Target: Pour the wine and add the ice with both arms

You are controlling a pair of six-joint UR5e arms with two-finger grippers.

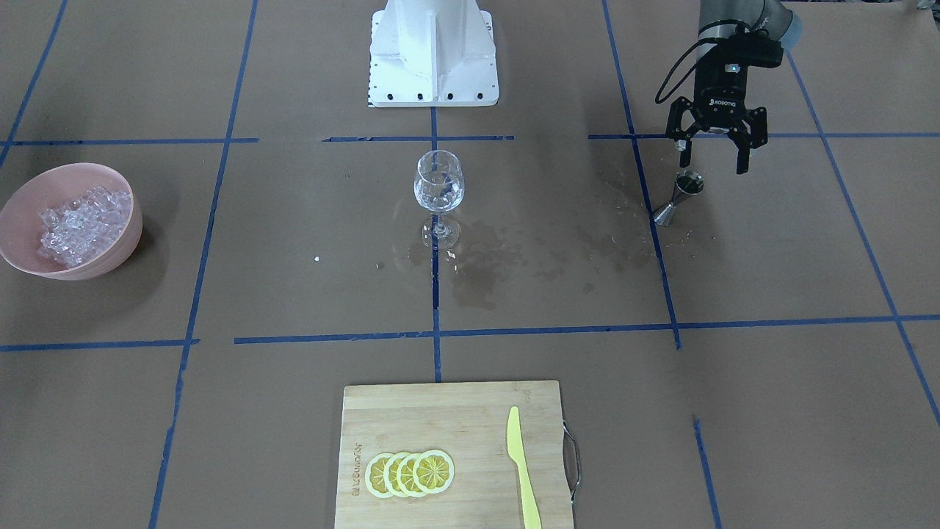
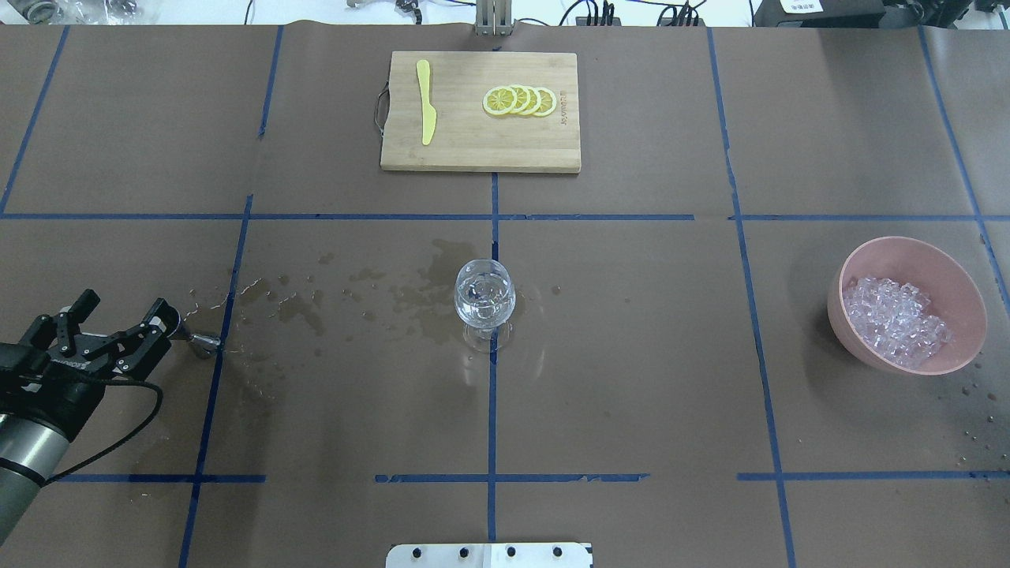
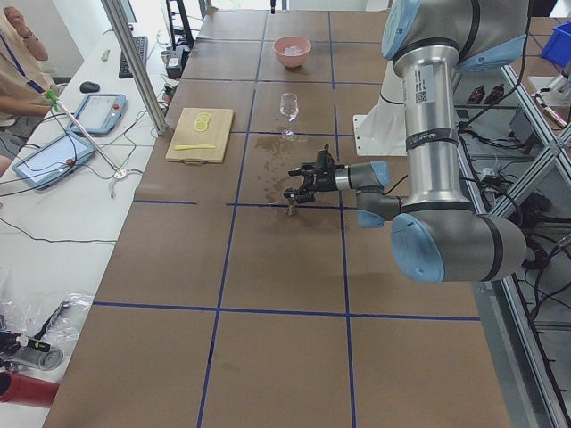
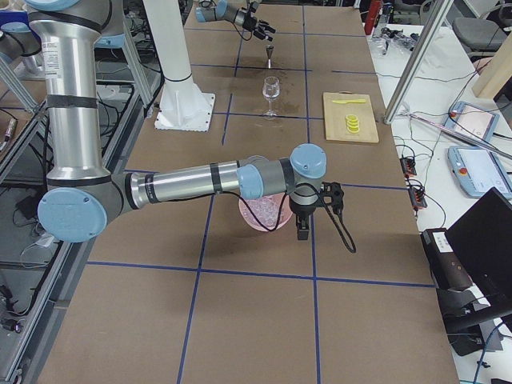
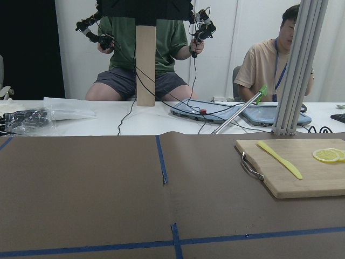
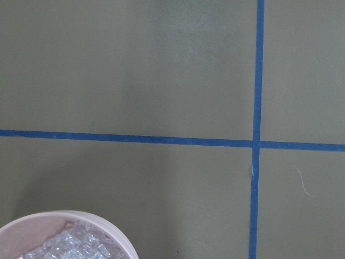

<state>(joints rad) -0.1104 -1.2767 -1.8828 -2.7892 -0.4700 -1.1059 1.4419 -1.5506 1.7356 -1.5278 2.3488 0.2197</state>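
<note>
I see my left gripper (image 1: 714, 156) with fingers spread wide just above the small steel jigger (image 1: 679, 195), gripping nothing; right gripper (image 4: 303, 230): can't tell.

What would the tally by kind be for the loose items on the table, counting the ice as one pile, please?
Lemon slices: 4
Yellow knife: 1
Cutting board: 1
Wine glass: 1
Metal jigger: 1
Pink bowl: 1
Ice pile: 1
Total: 10

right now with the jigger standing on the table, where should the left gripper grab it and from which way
Grip the jigger at its narrow waist, where the two cones meet, coming in from the side. It stands upright with the open left gripper just over it, and the flared top cup would stop it slipping down through the fingers.
</note>
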